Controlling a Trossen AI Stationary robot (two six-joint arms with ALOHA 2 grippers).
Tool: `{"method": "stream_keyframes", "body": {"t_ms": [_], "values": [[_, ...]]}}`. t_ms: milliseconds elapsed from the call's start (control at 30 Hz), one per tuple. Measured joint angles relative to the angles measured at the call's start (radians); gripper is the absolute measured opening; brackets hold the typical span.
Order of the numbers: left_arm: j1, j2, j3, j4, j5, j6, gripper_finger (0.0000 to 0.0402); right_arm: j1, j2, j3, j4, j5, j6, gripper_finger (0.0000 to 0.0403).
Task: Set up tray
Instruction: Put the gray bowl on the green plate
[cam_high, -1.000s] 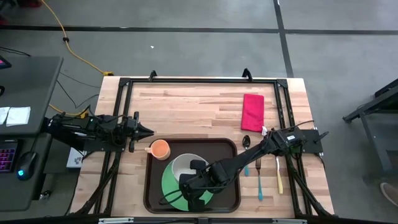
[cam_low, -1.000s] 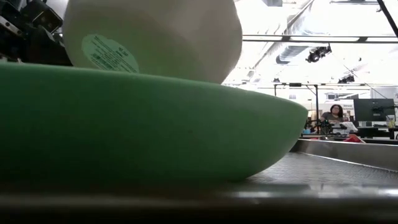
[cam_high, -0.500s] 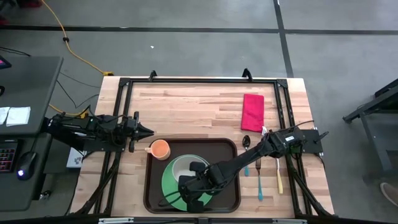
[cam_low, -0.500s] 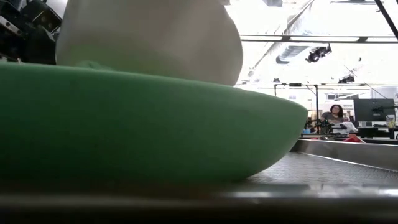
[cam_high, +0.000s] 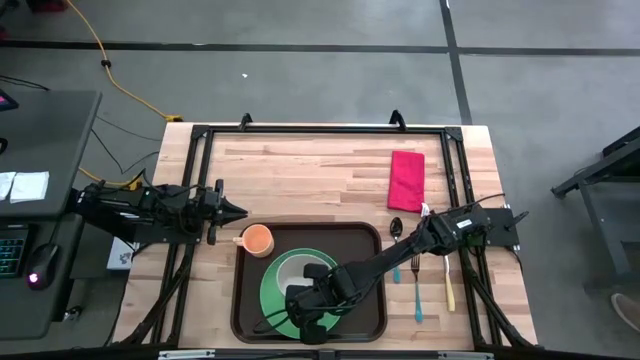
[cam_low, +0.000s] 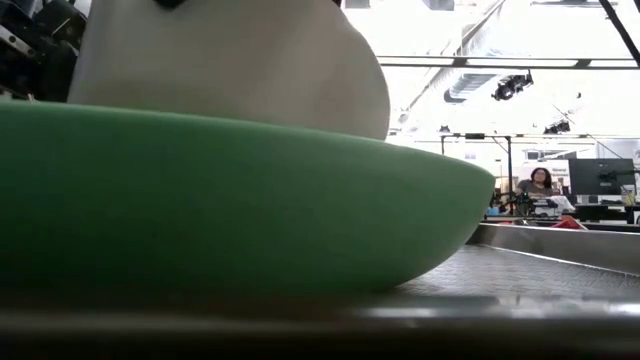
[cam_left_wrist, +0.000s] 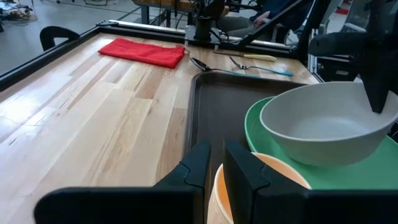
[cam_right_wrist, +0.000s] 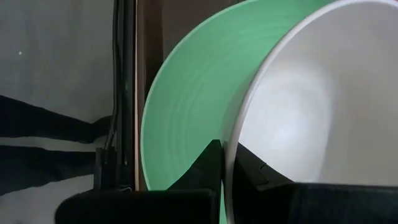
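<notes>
The dark brown tray (cam_high: 362, 246) lies at the table's near edge. On it sits a green plate (cam_high: 268, 296). Over the plate is a white bowl (cam_high: 296, 270), which also fills the low view (cam_low: 230, 60) above the plate's rim (cam_low: 240, 190). My right gripper (cam_high: 306, 299) is shut on the bowl over the plate's near half. An orange cup (cam_high: 258, 240) stands by the tray's far left corner. My left gripper (cam_high: 238, 212) waits slightly open, just left of the cup and above it (cam_left_wrist: 214, 168). My right gripper holds the white bowl by its rim (cam_right_wrist: 229, 155). One finger (cam_right_wrist: 252, 171) is inside the bowl and the other (cam_right_wrist: 210, 163) is outside, over the green plate. The fingers come from above. The bowl sits low in the plate, its base hidden behind the plate's rim.
A red napkin (cam_high: 406, 180) lies on the far right of the table. A spoon (cam_high: 396, 228), a blue-handled fork (cam_high: 416, 290) and a pale-handled knife (cam_high: 448, 280) lie to the right of the tray. Bare wood stretches across the far half of the table.
My right gripper has moved down with the white bowl. The bowl has sunk into the green plate: a second ago the label on its underside showed above the plate's rim, and now the rim hides it.
</notes>
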Motion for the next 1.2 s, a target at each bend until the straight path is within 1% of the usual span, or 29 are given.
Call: {"method": "stream_keyframes", "body": {"t_ms": [767, 1000, 1200], "values": [[0.000, 0.000, 0.000, 0.000, 0.000, 0.000, 0.0074, 0.000, 0.001, 0.000, 0.007, -0.020, 0.019, 0.0000], [0.000, 0.000, 0.000, 0.000, 0.000, 0.000, 0.0074, 0.000, 0.044, 0.000, 0.044, -0.046, 0.014, 0.0001], [0.000, 0.000, 0.000, 0.000, 0.000, 0.000, 0.0074, 0.000, 0.045, 0.001, 0.051, -0.052, 0.022, 0.0001]]}}
